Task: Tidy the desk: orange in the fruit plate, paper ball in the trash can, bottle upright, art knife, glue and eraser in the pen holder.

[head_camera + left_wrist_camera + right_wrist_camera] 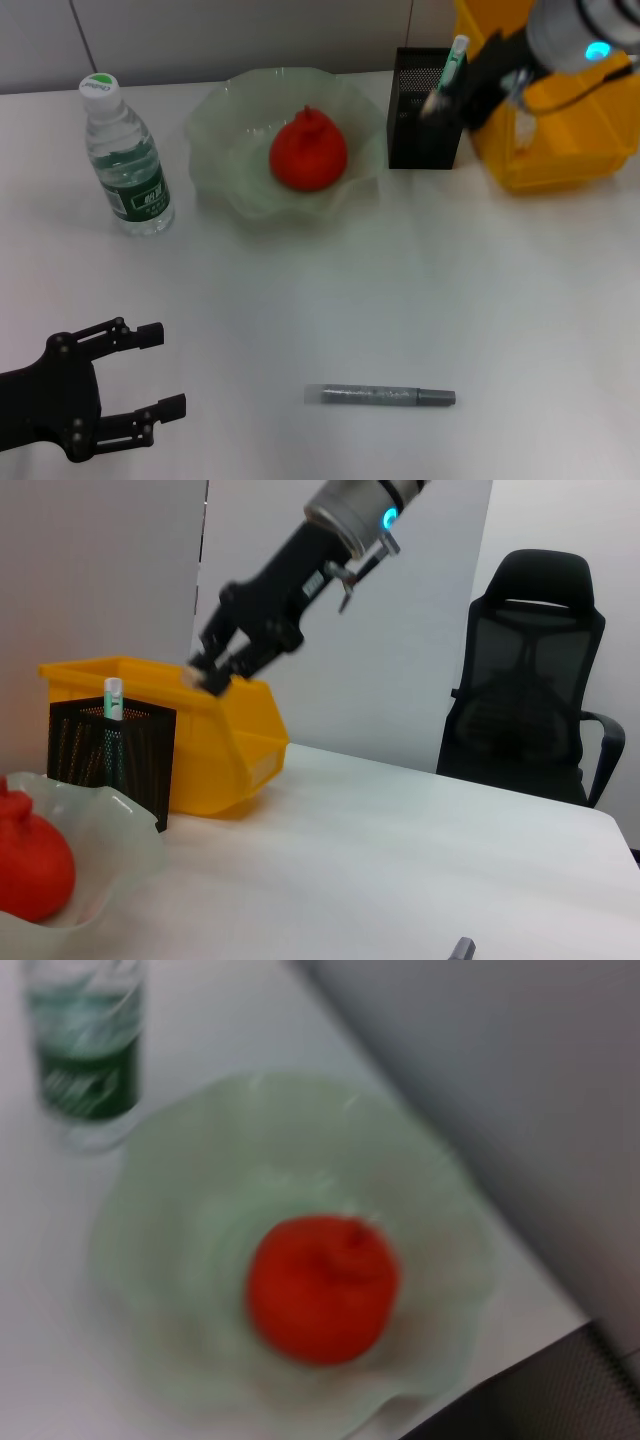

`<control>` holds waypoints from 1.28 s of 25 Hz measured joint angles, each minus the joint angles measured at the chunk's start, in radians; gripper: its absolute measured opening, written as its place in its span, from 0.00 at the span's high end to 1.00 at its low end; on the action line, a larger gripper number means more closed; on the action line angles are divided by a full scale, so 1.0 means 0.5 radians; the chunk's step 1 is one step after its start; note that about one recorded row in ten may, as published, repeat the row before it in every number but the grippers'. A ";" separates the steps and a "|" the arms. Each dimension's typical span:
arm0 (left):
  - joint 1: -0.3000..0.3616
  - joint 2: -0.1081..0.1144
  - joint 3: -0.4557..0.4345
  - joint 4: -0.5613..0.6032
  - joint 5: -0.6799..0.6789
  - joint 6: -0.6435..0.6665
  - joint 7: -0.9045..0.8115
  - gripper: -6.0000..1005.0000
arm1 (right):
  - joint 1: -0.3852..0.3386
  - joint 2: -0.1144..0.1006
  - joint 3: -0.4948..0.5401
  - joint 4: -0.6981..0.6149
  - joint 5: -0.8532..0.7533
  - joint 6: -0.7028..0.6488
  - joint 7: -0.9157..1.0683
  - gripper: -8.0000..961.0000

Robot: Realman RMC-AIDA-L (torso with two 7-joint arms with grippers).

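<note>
Glue: the glue (388, 396) is lying flat on the tabletop (480, 290), well in front of the pen holder (422, 128). It is not yet put away, so I think it goes next.
Art knife: the art knife (455, 60) is standing in the pen holder with its top sticking out, leaning on the rim.
Right gripper: the right gripper (440, 98) is hanging just over the pen holder, right beside the art knife. Its fingers are narrow, closed on something.
Orange: the orange (308, 152) is sitting in the fruit plate (215, 125), just beside the pen holder.
Bottle: the bottle (125, 160) is standing upright, on the far side of the fruit plate from the pen holder.
Trash can: the trash can (560, 140) is touching the pen holder.
Left gripper: the left gripper (160, 370) is resting low, far from the pen holder, fingers wide apart and holding nothing.
Eraser: I cannot see it.
</note>
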 joint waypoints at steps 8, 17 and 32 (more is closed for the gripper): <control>0.000 -0.008 0.001 0.000 -0.001 0.002 0.007 0.19 | -0.006 -0.005 0.108 0.194 0.006 0.440 -0.079 0.70; 0.001 -0.010 0.000 0.000 0.000 0.002 0.000 0.19 | 0.031 -0.012 0.112 0.500 0.016 0.804 -0.143 0.67; 0.009 -0.013 0.000 0.000 -0.005 0.016 -0.003 0.19 | 0.038 -0.057 0.127 0.509 0.150 0.690 -0.096 0.36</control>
